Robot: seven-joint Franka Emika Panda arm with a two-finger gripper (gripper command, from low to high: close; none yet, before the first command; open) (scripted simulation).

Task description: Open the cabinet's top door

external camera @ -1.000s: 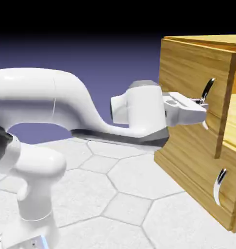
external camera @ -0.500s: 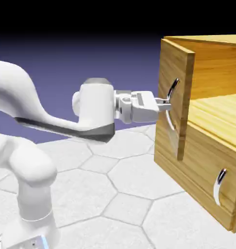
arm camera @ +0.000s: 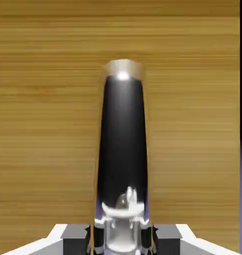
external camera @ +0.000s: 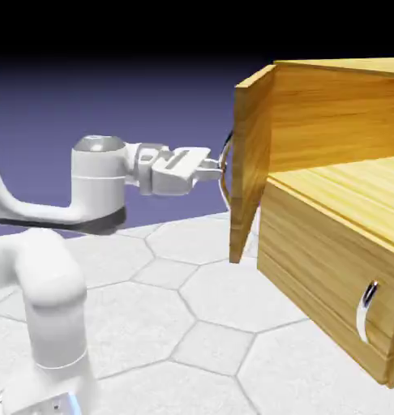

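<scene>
top door (external camera: 251,166), swung wide at the cabinet's (external camera: 330,259) far-left edge in the exterior view; claw (external camera: 222,170) clamped round its curved silver handle (arm camera: 123,144); best handling: a smooth pull along the hinge's arc, wrist turning with the panel

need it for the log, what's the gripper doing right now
gripper: closed on the top door's curved silver handle, a fingertip on either side of it

Glossy white arm, grey-capped wrist
</scene>
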